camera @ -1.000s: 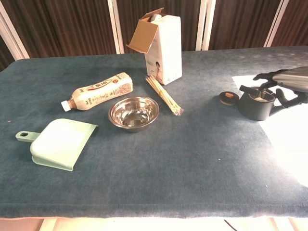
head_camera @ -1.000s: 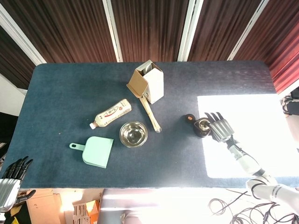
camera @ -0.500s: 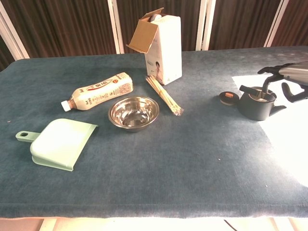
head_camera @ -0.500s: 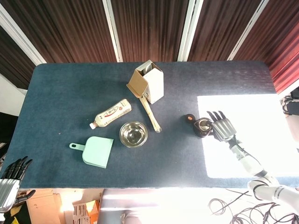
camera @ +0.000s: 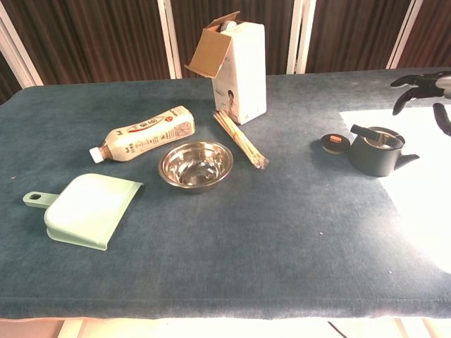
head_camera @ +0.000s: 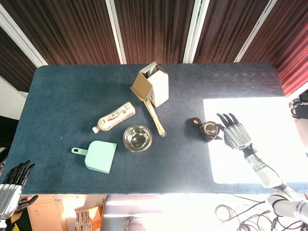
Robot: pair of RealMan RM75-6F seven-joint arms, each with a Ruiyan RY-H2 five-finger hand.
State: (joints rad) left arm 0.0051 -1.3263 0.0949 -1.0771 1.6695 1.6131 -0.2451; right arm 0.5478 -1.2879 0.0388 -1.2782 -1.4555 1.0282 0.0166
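right hand: our right hand (head_camera: 235,134) sat mid-right of the head view, fingers spread wide, holding nothing; in the chest view it showed only as fingertips (camera: 421,84) at the upper right edge.
left hand: our left hand (head_camera: 10,185) hung off the table at lower left of the head view, touching nothing; fingers looked loosely together, we couldn't tell if wide or closed.
teapot: small dark teapot (camera: 375,151) stood upright just left of the right hand, apart from it, lid off, on the border betw. dark cloth and the bright sun patch.
lid: its round lid (camera: 334,143) lay just left of the pot, apart — we judged it set aside to leave the pot's mouth free.
center group: steel bowl (head_camera: 137,137), chopsticks (head_camera: 155,118) and open carton (head_camera: 153,85) clustered mid-frame; bottle (head_camera: 114,116) lay on its side left of them; green dustpan (head_camera: 97,155) lower left.
edges/room: table (head_camera: 62,96) had wide bare cloth betw. teapot and bowl, also along the near edge; right of the pot, open sunlit surface up to the table's right edge.
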